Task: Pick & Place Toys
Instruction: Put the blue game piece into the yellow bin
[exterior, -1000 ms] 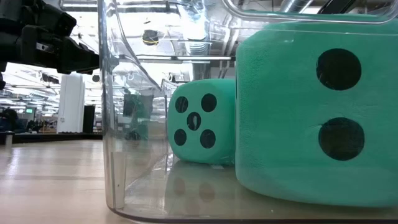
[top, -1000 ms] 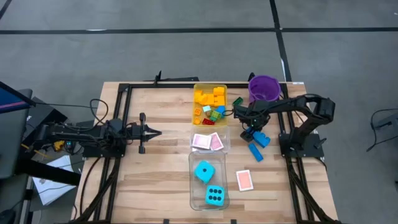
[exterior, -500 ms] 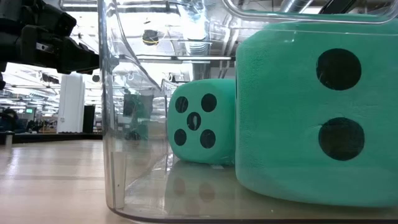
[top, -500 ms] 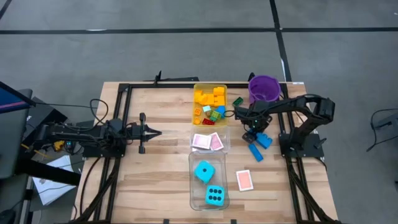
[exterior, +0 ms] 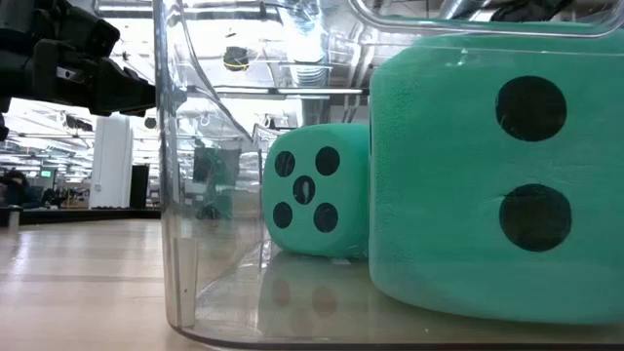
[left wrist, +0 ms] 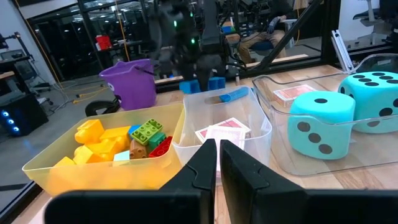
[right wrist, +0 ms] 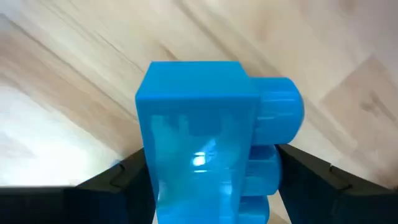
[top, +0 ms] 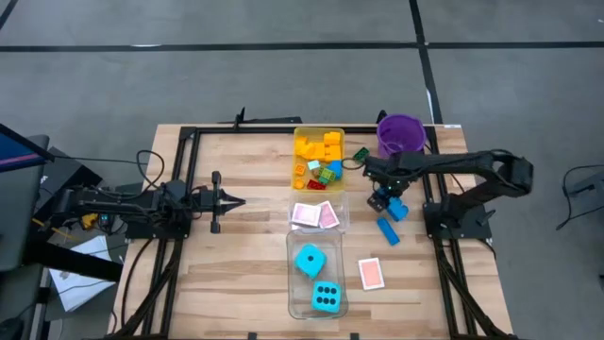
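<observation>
My right gripper [top: 381, 196] points down at a blue brick [top: 396, 210] just above the table, right of the trays, and is shut on it; the brick fills the right wrist view [right wrist: 196, 143]. A second blue brick [top: 388, 230] lies just nearer. A green brick [top: 360, 154] lies by the yellow tray [top: 300, 139] that holds several bricks. Pink-backed cards [top: 314, 215] lie in a clear tray, two cyan dice [top: 318, 280] in another, and one card [top: 372, 273] lies on the table. My left gripper [top: 238, 200] is shut and empty at the table's left. My right gripper pinches the blue brick between its two fingers, one on the plain side [right wrist: 148, 171], the other against the studded side [right wrist: 277, 168]. The fingers come from above, pointing down. The studs face sideways. The brick is clear of the table.
The purple bucket [top: 401, 133] stands at the far edge, just beyond my right arm. The three trays stand in a row down the table's middle. Bare wood lies between my left gripper and the trays, and near the lone card.
My right gripper has shut on the blue brick and risen a little, and the arm's elbow has swung out toward the table's right edge. The brick has been lifted a little.
</observation>
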Controlling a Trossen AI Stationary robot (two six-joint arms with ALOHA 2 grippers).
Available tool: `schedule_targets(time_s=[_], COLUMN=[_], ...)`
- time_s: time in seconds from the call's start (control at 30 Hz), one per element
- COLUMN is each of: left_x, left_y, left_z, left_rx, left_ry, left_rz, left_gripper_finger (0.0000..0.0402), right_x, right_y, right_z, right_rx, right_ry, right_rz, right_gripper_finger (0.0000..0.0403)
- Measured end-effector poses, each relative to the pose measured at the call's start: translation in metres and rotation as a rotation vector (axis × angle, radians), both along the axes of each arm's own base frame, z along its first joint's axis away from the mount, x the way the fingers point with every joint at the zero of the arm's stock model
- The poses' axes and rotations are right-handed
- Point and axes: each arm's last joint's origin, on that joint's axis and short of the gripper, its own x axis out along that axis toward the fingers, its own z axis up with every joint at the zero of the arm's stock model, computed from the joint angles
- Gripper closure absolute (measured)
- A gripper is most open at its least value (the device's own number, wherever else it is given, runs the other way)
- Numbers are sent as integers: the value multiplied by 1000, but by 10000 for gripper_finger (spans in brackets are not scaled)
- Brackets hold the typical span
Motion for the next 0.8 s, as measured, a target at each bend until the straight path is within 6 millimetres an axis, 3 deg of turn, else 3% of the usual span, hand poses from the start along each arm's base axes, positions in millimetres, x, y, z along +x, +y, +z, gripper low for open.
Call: schedule_targets(time_s=[0.37, 0.53, 0.8], left_x=[0, 0, 0], left_y=[0, 0, 0], left_z=[0, 0, 0], left_rx=[0, 0, 0], left_ry=[0, 0, 0], left_rz=[0, 0, 0], left_gripper_finger=[385, 385, 385], right_x=[5, 21, 63], right_y=[-2, -11, -47], right_z=[55, 68, 89], right_rx=[-182, -257, -362], right_ry=[-523, -700, -883], right_rz=[-51, -29, 22], right_gripper_finger=[147, 147, 147])
